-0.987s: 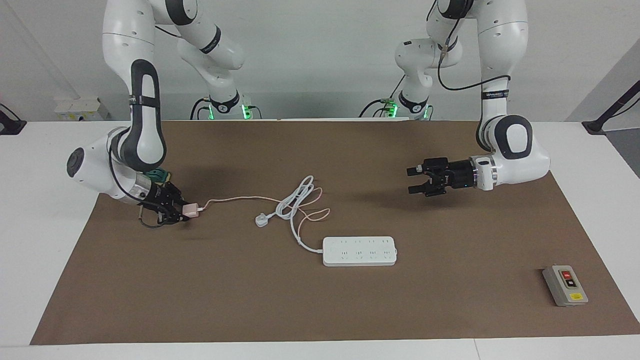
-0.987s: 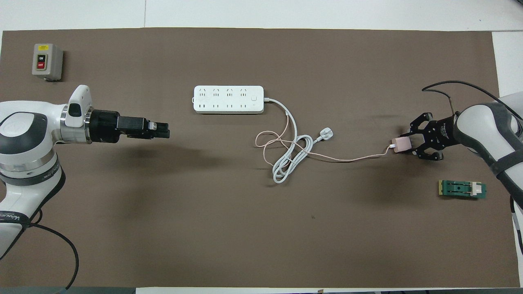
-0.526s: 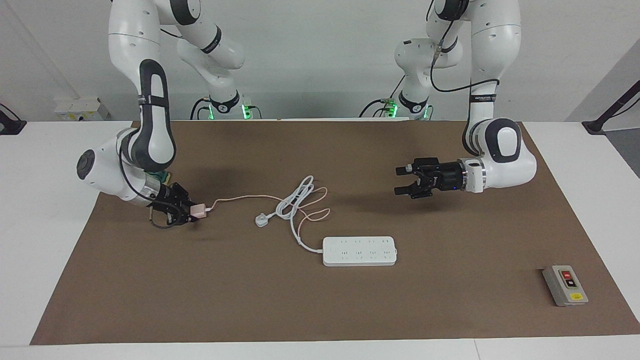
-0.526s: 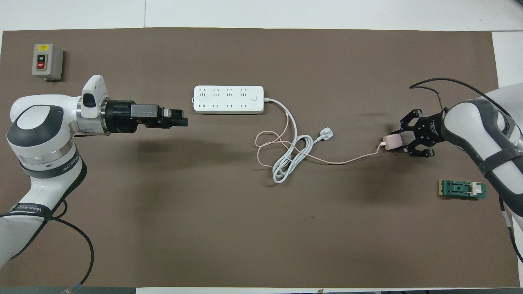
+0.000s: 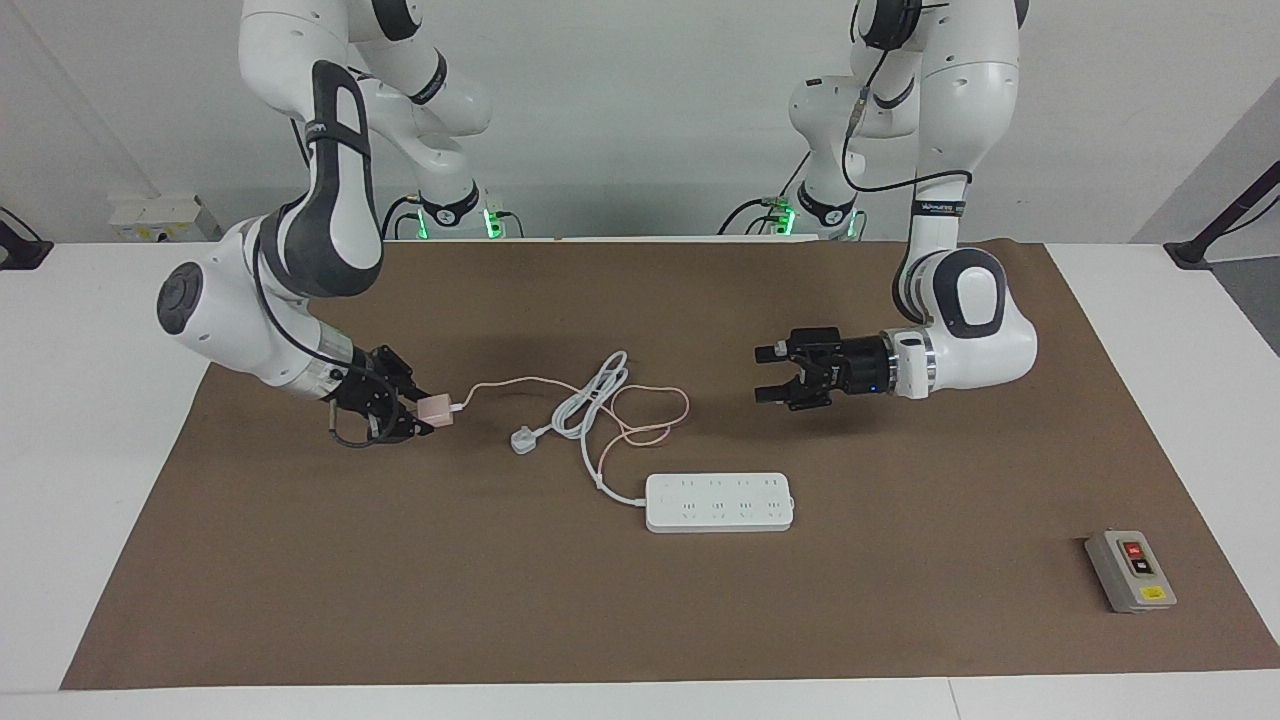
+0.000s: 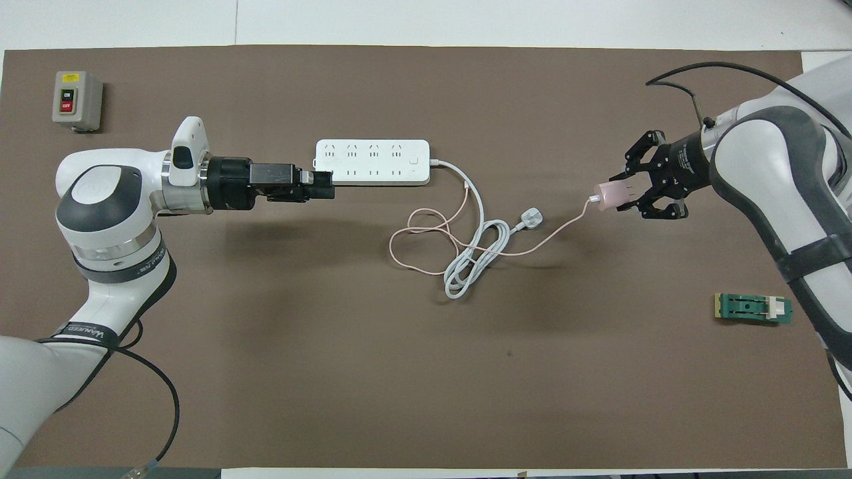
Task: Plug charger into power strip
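My right gripper (image 5: 422,411) (image 6: 624,194) is shut on the pale-pink charger (image 5: 437,408) (image 6: 612,195), holding it a little above the brown mat at the right arm's end. Its thin pink cable (image 5: 655,412) (image 6: 426,234) trails to a loose loop beside the coiled white cord. The white power strip (image 5: 720,502) (image 6: 373,161) lies flat in the middle of the mat, sockets up. My left gripper (image 5: 763,374) (image 6: 326,186) is open and empty, held level in the air over the mat at the strip's end toward the left arm, not touching it.
The strip's thick white cord (image 5: 585,405) (image 6: 474,263) and three-pin plug (image 5: 522,440) (image 6: 531,217) lie between strip and charger. A grey button box (image 5: 1130,570) (image 6: 76,100) sits at the left arm's end, and a small green part (image 6: 753,309) near the right arm.
The right gripper has carried the charger toward the table's middle, slackening the pink cable into a wider loop. The left gripper has swung in toward the strip's end, still open.
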Robot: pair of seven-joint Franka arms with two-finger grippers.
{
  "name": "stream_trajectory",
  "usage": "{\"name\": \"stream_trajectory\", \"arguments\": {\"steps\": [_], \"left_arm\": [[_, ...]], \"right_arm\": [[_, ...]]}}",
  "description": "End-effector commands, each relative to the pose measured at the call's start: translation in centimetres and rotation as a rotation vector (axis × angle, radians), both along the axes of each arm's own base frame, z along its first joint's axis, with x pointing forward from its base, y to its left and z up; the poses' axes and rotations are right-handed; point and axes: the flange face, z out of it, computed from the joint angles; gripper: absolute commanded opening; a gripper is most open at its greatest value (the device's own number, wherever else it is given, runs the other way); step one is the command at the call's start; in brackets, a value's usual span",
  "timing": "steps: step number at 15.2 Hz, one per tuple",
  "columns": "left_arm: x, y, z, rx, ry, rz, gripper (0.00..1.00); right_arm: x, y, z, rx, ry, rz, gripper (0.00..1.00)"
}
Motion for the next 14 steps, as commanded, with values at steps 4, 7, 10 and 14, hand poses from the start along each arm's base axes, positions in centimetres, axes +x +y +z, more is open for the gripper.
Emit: {"name": "stream_trajectory", "arguments": {"steps": [4,7,10,14], "left_arm": [[1.8,-3.9,-1.4,-0.075,-0.036,0.086,1.0],[1.5,-4.7,-1.6,-0.078,-0.031,0.088,1.0],[1.2,-6.5,-1.4,-0.09,-0.071,0.096,1.0],[-0.9,-10.6,-1.6,-0.128,-0.054,0.064,1.0]], "right_arm": [[0.3,9.6,3.7,-0.001,-0.007,-0.042,0.0],[-0.1,14.0,4.7,0.002,-0.025,-0.071,0.0],[-0.8,17.9,4.9,0.004,-0.039,-0.094,0.0],[-2.1,22.1,4.8,0.004,-0.028,-0.146,0.0]]}}
